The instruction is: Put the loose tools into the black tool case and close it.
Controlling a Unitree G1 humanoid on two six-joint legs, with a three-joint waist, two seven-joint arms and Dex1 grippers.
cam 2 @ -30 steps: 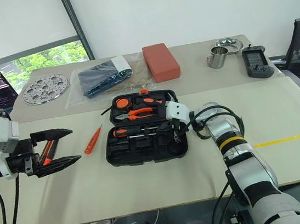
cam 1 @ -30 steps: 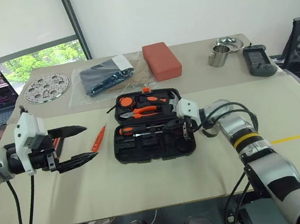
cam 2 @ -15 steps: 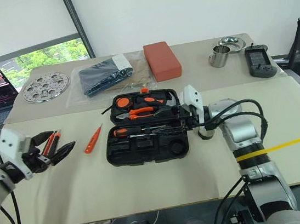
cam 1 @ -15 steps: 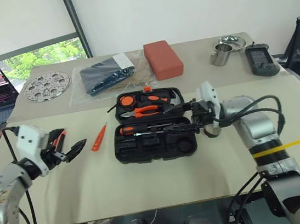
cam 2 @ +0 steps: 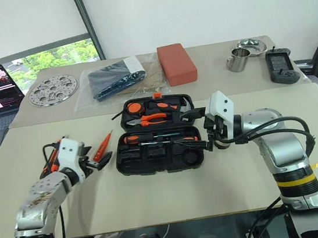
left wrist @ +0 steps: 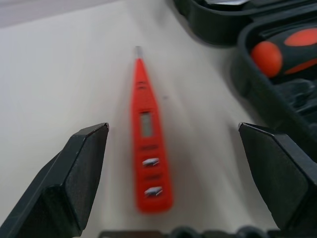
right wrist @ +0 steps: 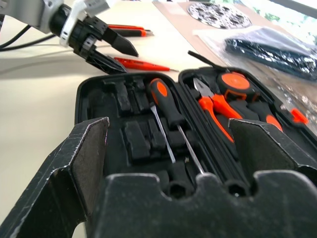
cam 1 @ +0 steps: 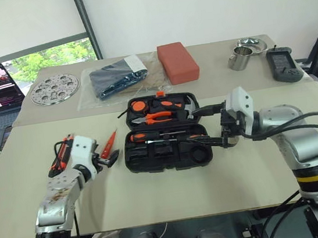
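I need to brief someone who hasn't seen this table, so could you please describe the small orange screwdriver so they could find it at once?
Start at the open black tool case in the middle of the table. On bare table just outside its left wall lies the small orange screwdriver, between the fingers of the open left tool. Unlike the orange-and-black utility knife farther left, it is slim, all orange, and metal-tipped.

Beige worktop (cam 1: 174, 193), matte, flat. Lying on it: black moulded-plastic tool case (cam 1: 165, 132), open, near centre. Just left of the case: small all-orange screwdriver (cam 1: 109, 142), apart from it. Further left: orange-and-black utility knife (cam 1: 62, 155). Far side, left to right: perforated round metal disc (cam 1: 54, 88); dark bundle in a clear plastic bag (cam 1: 112, 78); red-orange rectangular block (cam 1: 177, 62); steel cup (cam 1: 237, 60) with a steel bowl (cam 1: 249, 43) behind; dark handheld device (cam 1: 282, 63).
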